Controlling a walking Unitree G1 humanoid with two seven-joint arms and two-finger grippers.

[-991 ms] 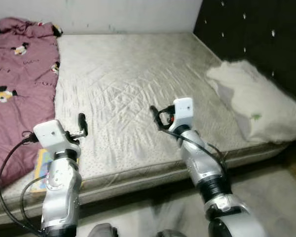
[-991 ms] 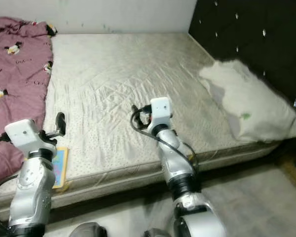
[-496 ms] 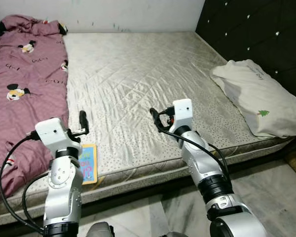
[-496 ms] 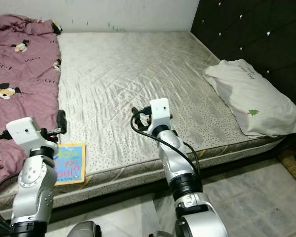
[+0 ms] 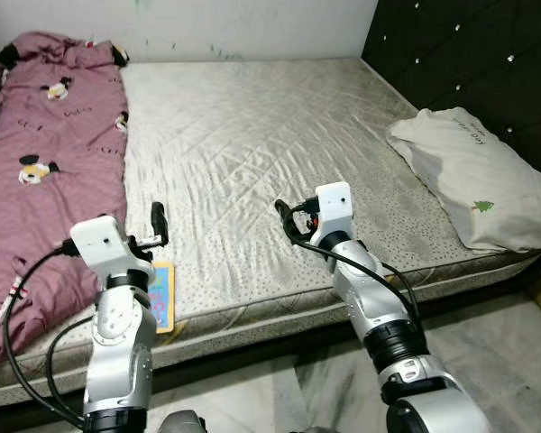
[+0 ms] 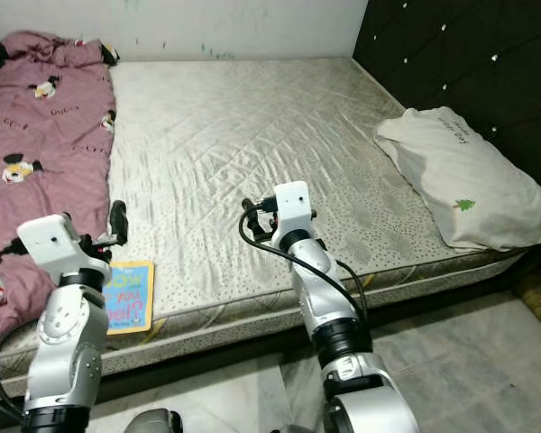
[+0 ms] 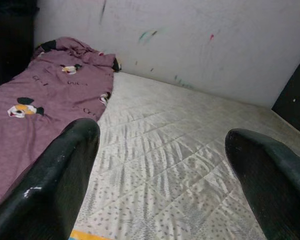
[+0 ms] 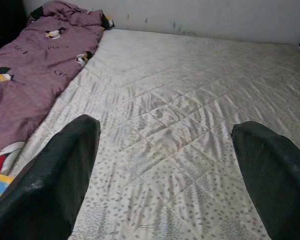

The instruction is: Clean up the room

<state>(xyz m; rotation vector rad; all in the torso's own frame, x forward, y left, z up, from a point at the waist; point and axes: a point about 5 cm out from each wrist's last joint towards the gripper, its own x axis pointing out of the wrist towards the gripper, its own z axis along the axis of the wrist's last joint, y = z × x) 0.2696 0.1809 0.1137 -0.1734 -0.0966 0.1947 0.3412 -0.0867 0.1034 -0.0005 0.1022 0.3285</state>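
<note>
Since the frame a second back the blur is gone and the whole scene is sitting a little further right: that is the whole robot turning, the bed's things are lying where they were. The book is now showing more of its cover past the left arm.

The mattress [image 5: 252,153] is filling most of the head views: pale beige-grey, quilted in large diamonds, finely speckled near the front edge, with soft creases running across it. It is butting against a white wall [image 7: 190,40] flecked with small paint marks, and on the robot's right against a black tufted headboard [image 5: 469,63] studded with shiny buttons.

A mauve quilt [image 5: 45,171] printed with cartoon mouse heads is lying in a long crumpled band down the left side of the mattress, its far end bunched near the wall.

A white pillow [image 5: 473,180], plump and wrinkled, with a small green tree print, is resting at the right side against the headboard.

A thin flat picture book [image 6: 128,296], blue and yellow cover with large letters, is lying at the front edge of the mattress just beside the quilt, partly behind the left arm.

The left pincer [image 7: 175,190] is hovering over the front left of the mattress, fingers spread wide, gripping nothing. The right pincer [image 8: 165,185] is hanging above the middle front, fingers likewise parted and empty. The fingers are matte black with rounded tips.
</note>
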